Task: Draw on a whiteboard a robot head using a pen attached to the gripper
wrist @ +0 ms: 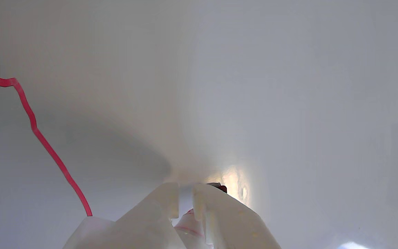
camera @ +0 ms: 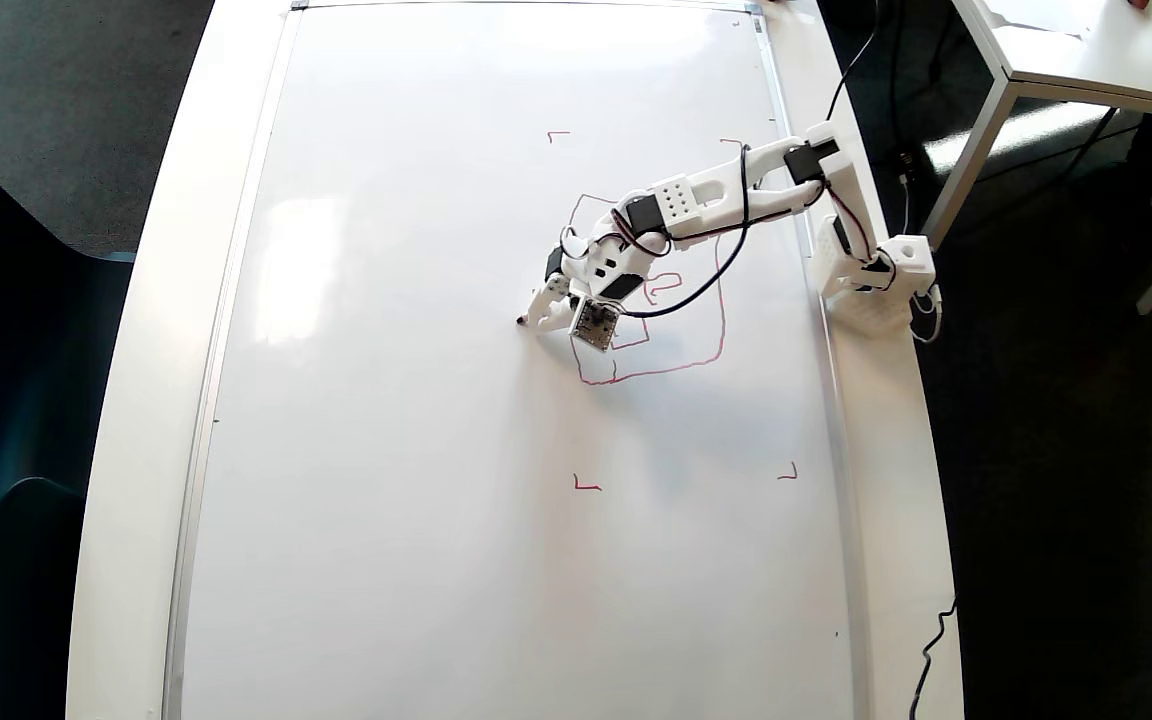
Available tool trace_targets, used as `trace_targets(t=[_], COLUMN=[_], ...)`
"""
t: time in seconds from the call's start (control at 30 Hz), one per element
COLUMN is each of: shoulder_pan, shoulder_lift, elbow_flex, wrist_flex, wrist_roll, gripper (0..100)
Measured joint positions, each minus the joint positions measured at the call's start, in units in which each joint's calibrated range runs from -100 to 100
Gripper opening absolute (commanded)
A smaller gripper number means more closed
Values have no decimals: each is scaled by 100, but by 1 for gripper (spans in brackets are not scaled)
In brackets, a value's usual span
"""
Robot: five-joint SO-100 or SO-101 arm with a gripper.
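From overhead I see my pincer [camera: 543, 312] clamped around the pen [camera: 528, 319], whose dark tip meets the whiteboard [camera: 436, 450] just left of the robot head [camera: 681, 340] outline. The wrist view shows both fingers [wrist: 157, 214] closed tight on the pen's barrel, a red line curving at left.

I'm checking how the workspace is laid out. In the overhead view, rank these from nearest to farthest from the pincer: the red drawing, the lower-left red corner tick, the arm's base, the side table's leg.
From the pincer, in the overhead view:
1. The drawing, just right of it.
2. The lower-left corner tick, below.
3. The arm's base, far right at the whiteboard's edge.
4. The side table's leg, upper right, off the desk.
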State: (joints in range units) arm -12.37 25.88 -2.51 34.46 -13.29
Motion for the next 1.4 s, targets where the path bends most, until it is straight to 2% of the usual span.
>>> trace_targets(t=[0.97,1.4], shoulder_pan=[505,505], shoulder_lift=[34,8], elbow_flex=[18,55], wrist_flex=[-228,507], wrist_roll=[0,-211], gripper=[1,1])
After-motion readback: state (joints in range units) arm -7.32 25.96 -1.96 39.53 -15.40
